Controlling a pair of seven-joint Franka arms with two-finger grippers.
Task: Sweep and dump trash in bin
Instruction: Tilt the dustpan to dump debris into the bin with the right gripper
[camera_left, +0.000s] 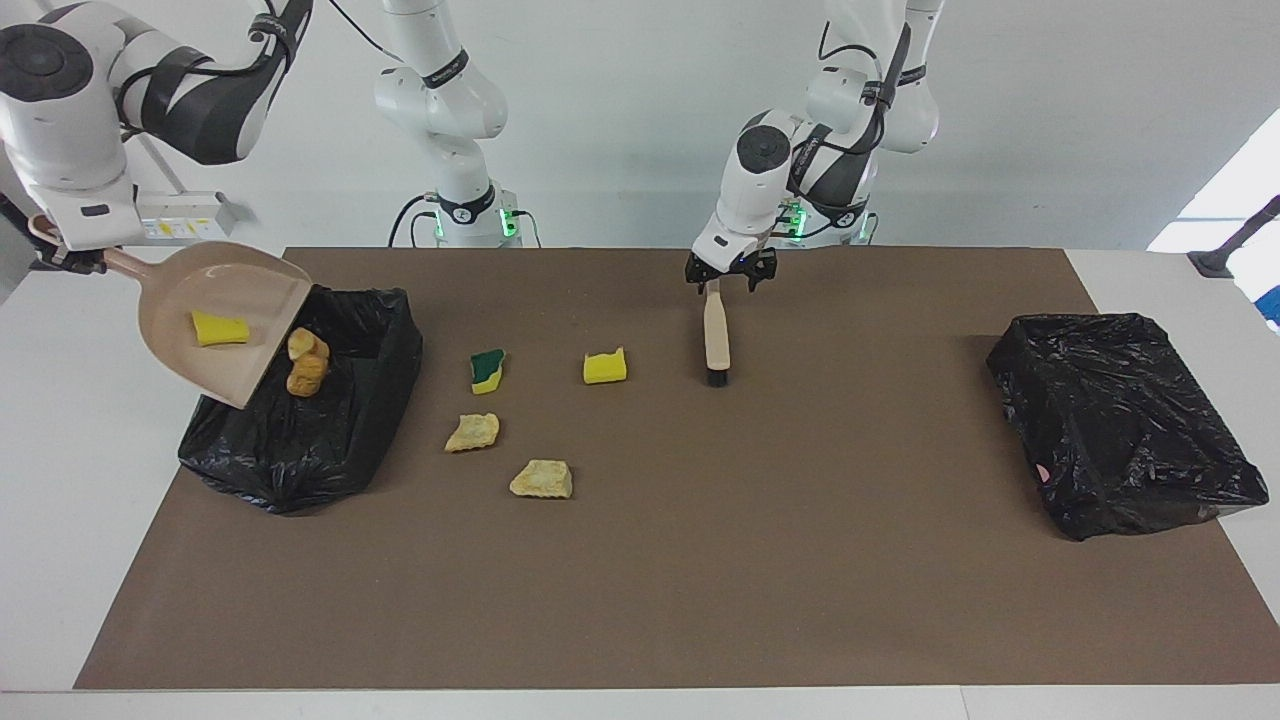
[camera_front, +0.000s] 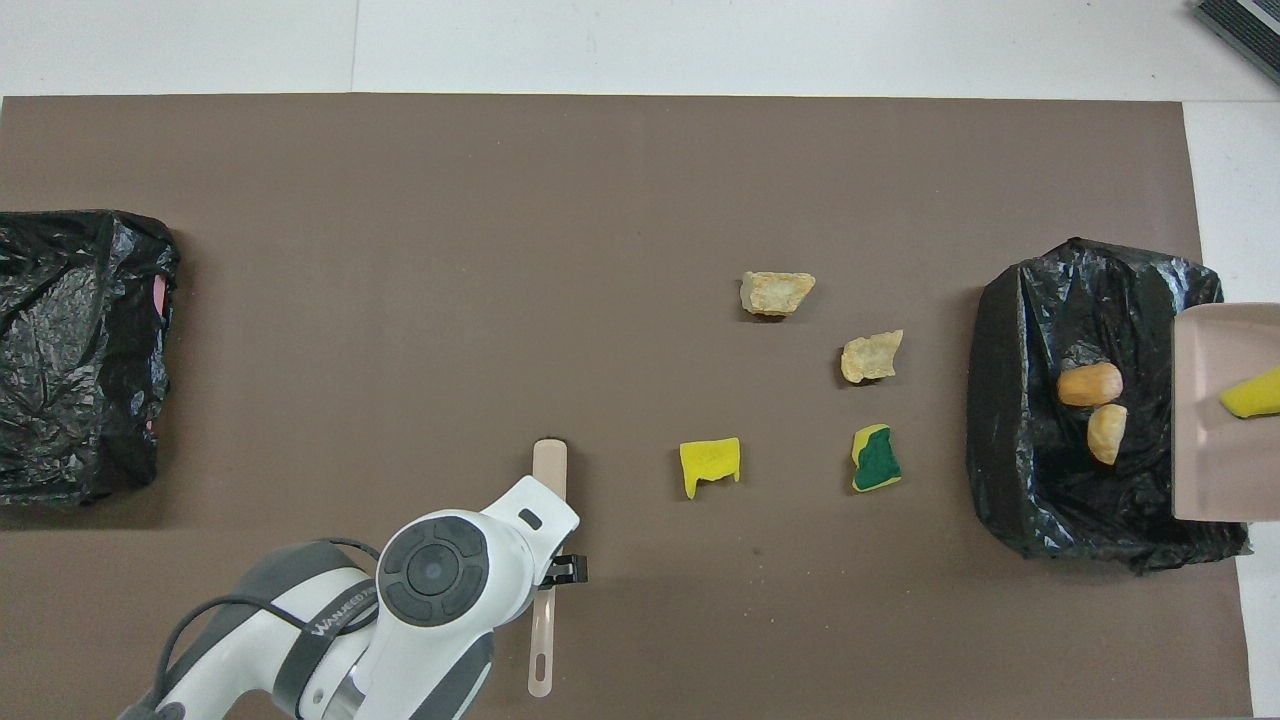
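My right gripper (camera_left: 75, 262) is shut on the handle of the beige dustpan (camera_left: 215, 320), which tilts over the black-lined bin (camera_left: 300, 440) at the right arm's end. Two orange-brown trash chunks (camera_left: 307, 362) drop from its lip into the bin (camera_front: 1030, 330). A yellow chunk (camera_left: 220, 328) stays in the pan (camera_front: 1225, 440). Several chunks lie on the mat: green-and-yellow (camera_left: 487, 370), yellow (camera_left: 605, 367), and two beige (camera_left: 472, 432) (camera_left: 542, 479). My left gripper (camera_left: 730, 272) stands open over the handle of the brush (camera_left: 715, 340).
A second black-bagged bin (camera_left: 1120, 420) sits at the left arm's end of the brown mat (camera_left: 800, 560). White table shows around the mat's edges.
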